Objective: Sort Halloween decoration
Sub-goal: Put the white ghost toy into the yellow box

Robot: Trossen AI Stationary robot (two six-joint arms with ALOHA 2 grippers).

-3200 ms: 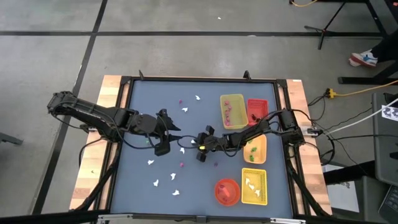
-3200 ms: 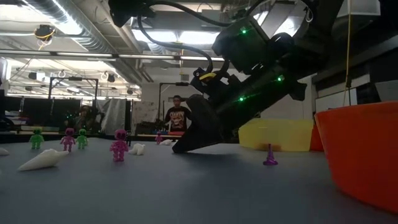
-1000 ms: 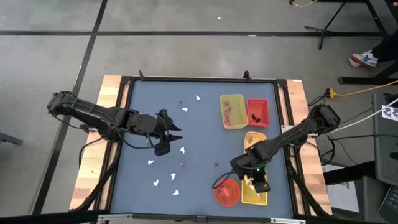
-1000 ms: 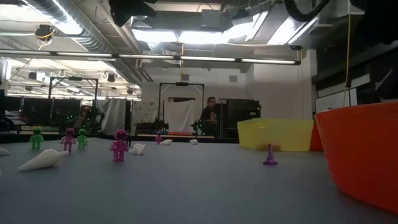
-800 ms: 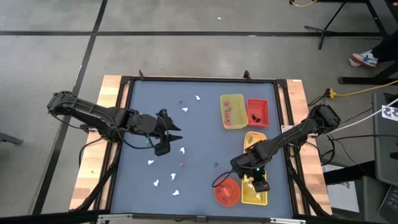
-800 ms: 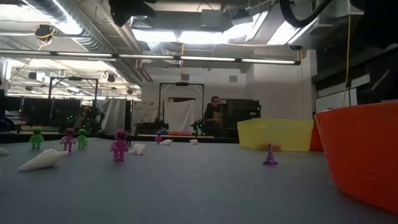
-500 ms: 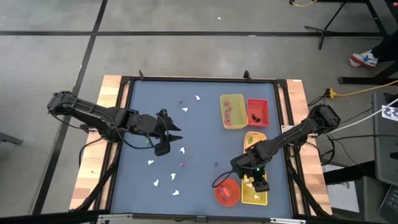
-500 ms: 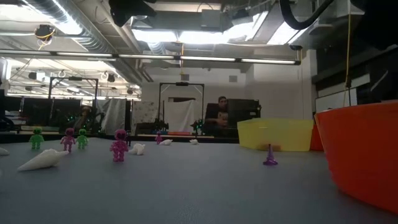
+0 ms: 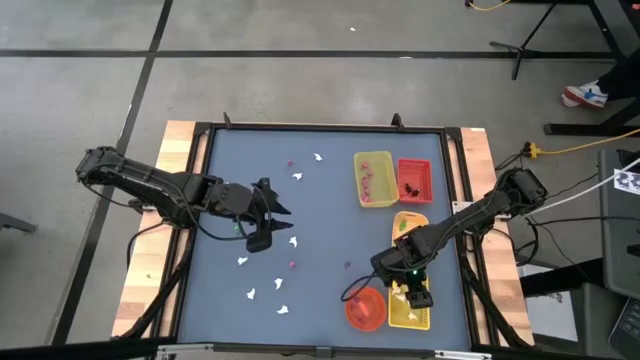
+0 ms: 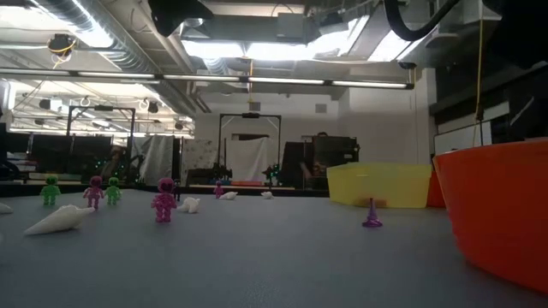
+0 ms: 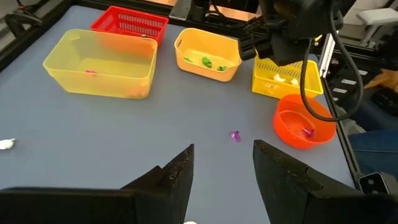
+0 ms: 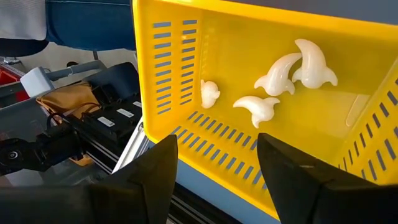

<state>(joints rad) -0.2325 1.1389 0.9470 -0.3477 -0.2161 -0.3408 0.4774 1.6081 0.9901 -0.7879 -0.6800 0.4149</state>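
Right gripper (image 12: 214, 158) spread over slotted yellow plastic basket (image 12: 186, 74).
Held nothing; glossy curved white ghosts (image 12: 292, 68) inside. Left gripper (image 11: 222, 168) parted, empty.

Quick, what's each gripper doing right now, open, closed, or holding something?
Left gripper: open, empty, above the table.
Right gripper: open, empty, over the yellow tray of ghosts.

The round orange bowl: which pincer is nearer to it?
Right. The right pincer hangs just beside the orange bowl, over the yellow tray. The left pincer is far across the table.
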